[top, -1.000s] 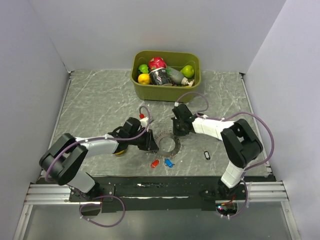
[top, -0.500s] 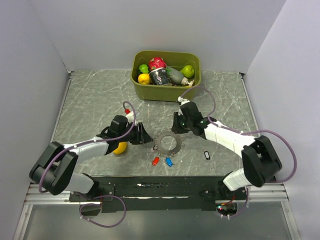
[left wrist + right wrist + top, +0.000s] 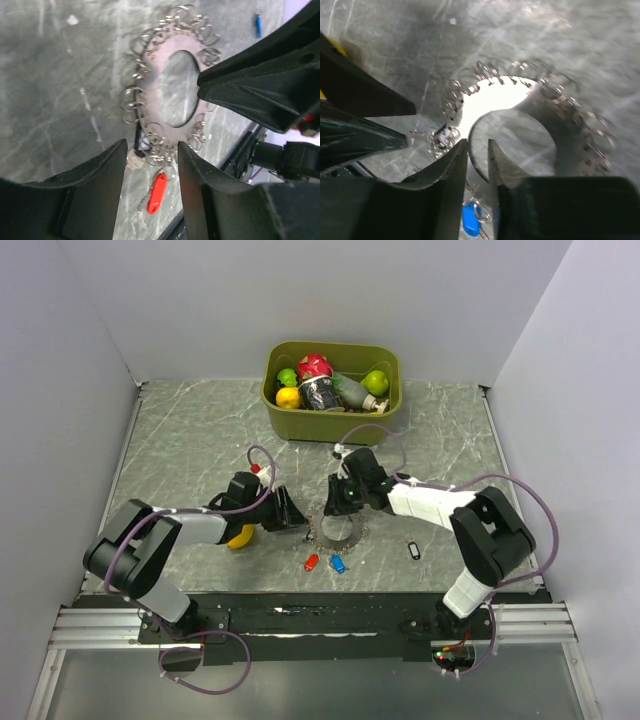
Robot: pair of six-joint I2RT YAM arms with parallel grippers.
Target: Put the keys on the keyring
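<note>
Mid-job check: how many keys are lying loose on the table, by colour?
Red key: 1
Blue key: 1
Black key: 1
Total: 3, all lying off the keyring

High rear overview, two close downward wrist views, keyring [image 3: 152, 107] in all.
</note>
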